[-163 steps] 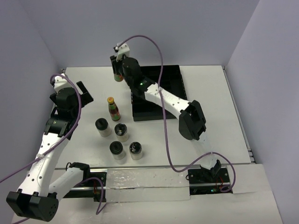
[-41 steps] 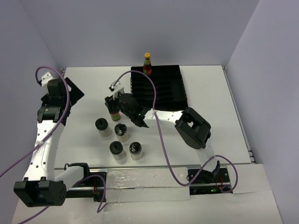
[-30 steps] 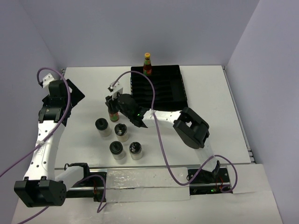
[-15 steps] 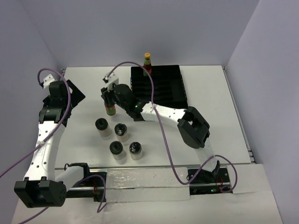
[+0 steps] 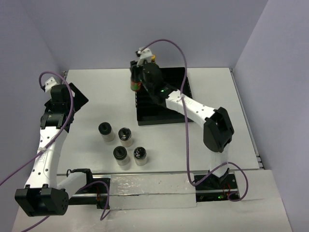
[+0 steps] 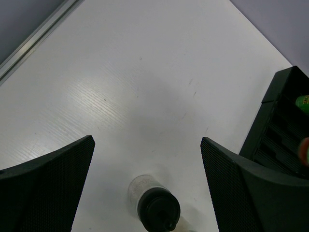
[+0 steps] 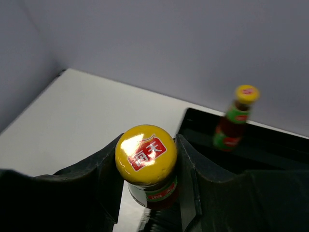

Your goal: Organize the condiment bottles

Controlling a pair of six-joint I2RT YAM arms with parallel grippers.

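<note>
Top view: the right gripper [image 5: 137, 79] is clamping the held sauce bottle [image 5: 135, 85] by its neck at the far-left corner of the tray [image 5: 150, 114]; cannot tell whether the bottle is touching the tray or hanging above it. The tray is black plastic, rectangular, with long parallel slots. The second sauce bottle [image 5: 153, 58] is standing upright at the tray's far rim, mostly hidden behind the arm, only its yellow cap showing. Four squat clear jars [image 5: 125, 136] with round black lids are sitting in a loose cluster on the matte white table [image 5: 231, 111], in front of the tray and to its left, the nearest one close to its corner. The left gripper [image 5: 72, 95] is hanging over the table's left side with its jaws wide apart, holding nothing. Left wrist view: two black, finely textured fingers [image 6: 46, 191] are spreading wide over the faintly ribbed white tabletop, one jar is standing between them, and the ribbed tray corner is showing at right with a blurred green and red bit at the edge, too cropped to name. Right wrist view: smooth black fingers [image 7: 107, 175] are pressing on both sides of the held bottle just under its glossy yellow cap; the cap is carrying a red badge with white Chinese characters I cannot read for sure, and a green neck band is showing below. The second bottle is standing upright in the tray behind, dark glass, green neck, red label, text too small.
</note>
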